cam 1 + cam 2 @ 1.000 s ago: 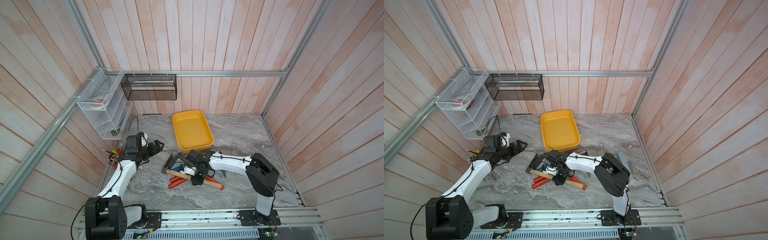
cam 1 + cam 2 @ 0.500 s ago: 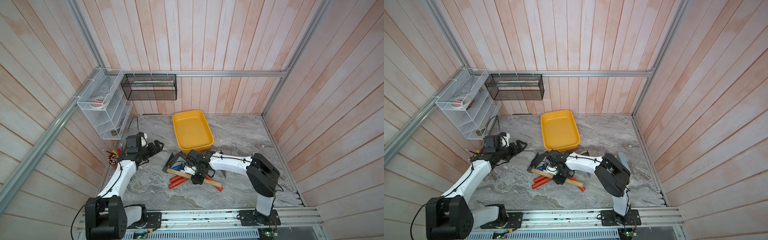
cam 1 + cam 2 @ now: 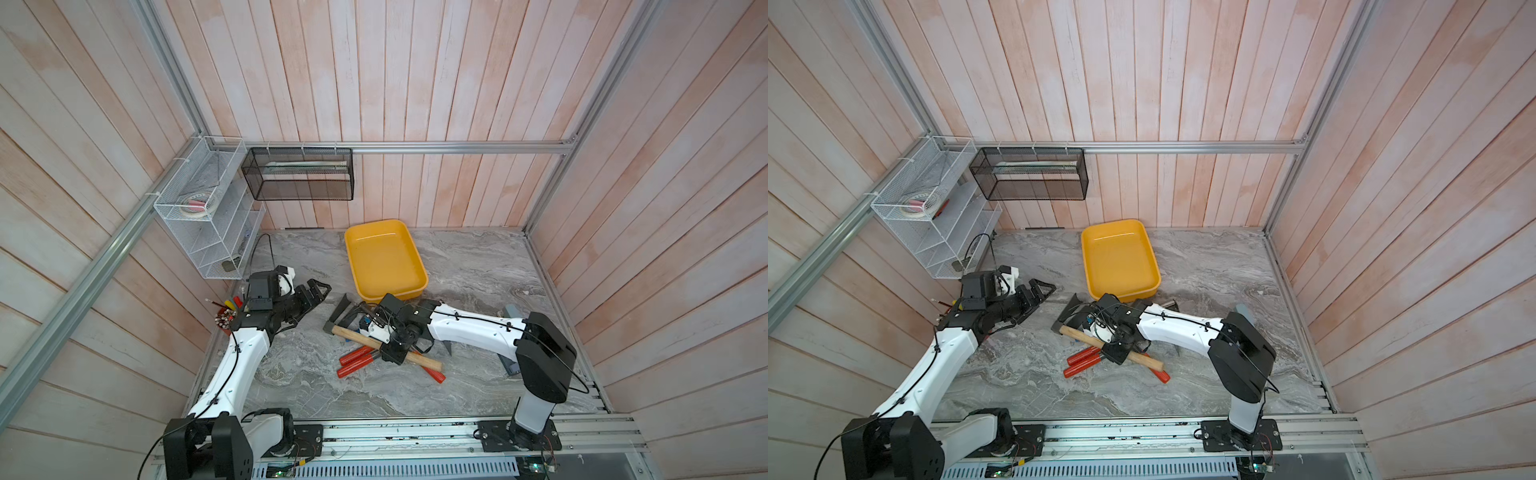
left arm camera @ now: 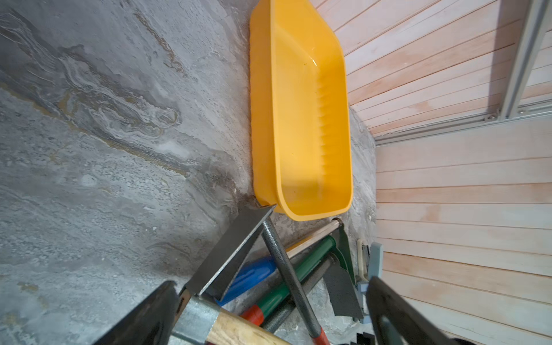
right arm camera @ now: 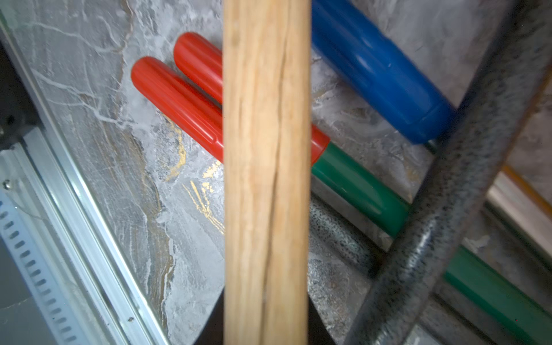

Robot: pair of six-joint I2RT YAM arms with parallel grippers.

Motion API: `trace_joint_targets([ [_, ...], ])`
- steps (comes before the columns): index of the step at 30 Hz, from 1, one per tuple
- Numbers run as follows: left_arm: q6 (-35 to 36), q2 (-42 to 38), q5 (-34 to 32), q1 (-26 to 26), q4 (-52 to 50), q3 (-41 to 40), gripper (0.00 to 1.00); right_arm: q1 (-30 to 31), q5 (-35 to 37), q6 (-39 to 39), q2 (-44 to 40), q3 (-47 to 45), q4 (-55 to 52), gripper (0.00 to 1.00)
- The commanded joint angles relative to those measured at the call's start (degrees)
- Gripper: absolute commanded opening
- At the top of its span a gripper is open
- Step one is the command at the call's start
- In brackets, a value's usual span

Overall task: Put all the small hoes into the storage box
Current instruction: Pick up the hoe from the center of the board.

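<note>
Just beside the storage box (image 3: 386, 257), the right gripper (image 3: 392, 348) pinches the small hoe (image 3: 356, 337) (left gripper (image 3: 317, 294) spread).

You have two matching arms. The left arm (image 3: 245, 357) and the right arm (image 3: 469, 330) each join glossy white tapered link shells to blocky matte-black joint housings. A thin black cable (image 3: 235, 361) runs along the left arm's white shell, cinched by black ties; a second black cable (image 3: 478, 322) crosses the right arm's. The left gripper (image 3: 316, 295) is black, its fingers (image 3: 321, 284) hollow loops. Black screwed base plates (image 3: 488, 436) carry both.
</note>
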Motion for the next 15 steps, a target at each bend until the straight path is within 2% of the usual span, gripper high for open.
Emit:
trace_joint_targets([
  [1, -3.7, -2.3, 3.6, 0.2, -0.8, -0.5, 1.0, 0.3, 0.7, 1.4, -2.8, 1.0, 5.9, 0.0],
  [15, -8.5, -8.3, 5.4, 0.2, -2.1, 0.2, 1.0, 0.1, 5.3, 5.5, -4.3, 1.5, 10.9, 0.0],
])
